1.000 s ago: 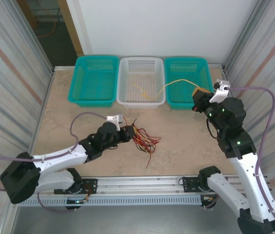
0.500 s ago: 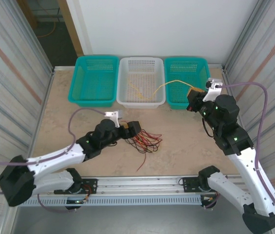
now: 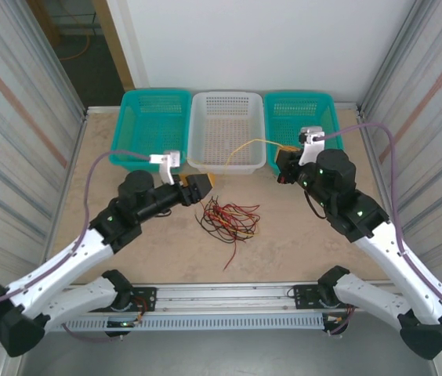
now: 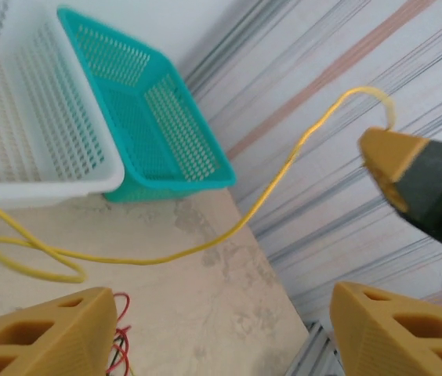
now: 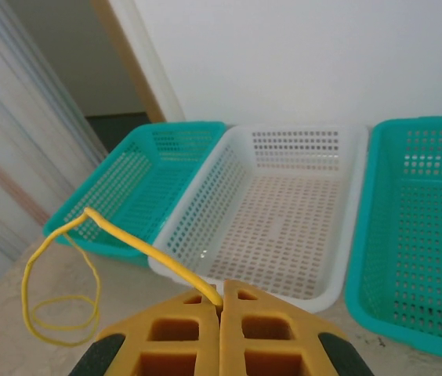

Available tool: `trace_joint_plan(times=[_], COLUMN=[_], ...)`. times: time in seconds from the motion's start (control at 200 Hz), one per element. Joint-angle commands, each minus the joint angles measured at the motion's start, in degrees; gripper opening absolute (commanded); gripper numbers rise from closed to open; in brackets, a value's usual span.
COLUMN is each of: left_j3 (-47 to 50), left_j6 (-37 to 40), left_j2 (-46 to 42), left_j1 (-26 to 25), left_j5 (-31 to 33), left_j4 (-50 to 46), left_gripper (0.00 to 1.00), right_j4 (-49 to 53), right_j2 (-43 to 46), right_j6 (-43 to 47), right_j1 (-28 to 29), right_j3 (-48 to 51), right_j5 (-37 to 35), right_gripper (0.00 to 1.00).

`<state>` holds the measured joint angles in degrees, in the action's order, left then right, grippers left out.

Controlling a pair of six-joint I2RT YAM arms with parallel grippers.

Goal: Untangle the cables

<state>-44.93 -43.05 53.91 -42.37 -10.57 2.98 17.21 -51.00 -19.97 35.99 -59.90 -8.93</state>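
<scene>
One yellow cable (image 5: 146, 251) is pinched tight in the right arm's jaws, strung slack past the white basket (image 3: 205, 164) toward the red and black tangle (image 3: 229, 219) on the bench (image 3: 284, 243), where the left arm's jaws hover open and empty. That strand already looks free of the tangle; next, the left jaws likely close on the hanging yellow cable.

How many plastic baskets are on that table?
3, in a row along the far edge: the left teal basket, the white basket in the middle, the right teal basket. None seems hidden.
</scene>
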Motion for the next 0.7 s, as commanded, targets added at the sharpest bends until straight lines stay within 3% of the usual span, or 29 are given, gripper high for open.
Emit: trace_joint_plan(times=[0.0,0.085,0.416,0.621,0.691], left_j3=[-0.9,-0.6,1.0,3.4,3.4], left_j6=[-0.7,-2.4,-4.2,-7.5,-7.7], left_j2=[3.2,3.6,-1.2,-0.8,-0.2], left_j1=[0.7,2.1,5.1,9.4,10.4], left_j5=[-2.1,-2.1,1.1,-2.0,-2.5], left_j4=[-1.6,-2.1,-8.3,-6.3,-6.3], left_gripper=[0.64,0.60,0.64,0.49,0.35], right_j4=[-2.7,-2.9,-4.4,-5.0,-5.0], right_j2=[-0.2,-0.5,-1.9,-2.0,-2.0], right_j6=[1.9,2.3,2.9,2.8,2.8], right_j1=[2.6,4.2,6.9,7.9,8.0], right_j3=[-0.7,-0.6,0.0,0.5,0.6], right_j5=[-2.8,-3.8,-5.5,-5.7,-5.7], right_gripper=[0.00,0.00,0.00,0.00,0.00])
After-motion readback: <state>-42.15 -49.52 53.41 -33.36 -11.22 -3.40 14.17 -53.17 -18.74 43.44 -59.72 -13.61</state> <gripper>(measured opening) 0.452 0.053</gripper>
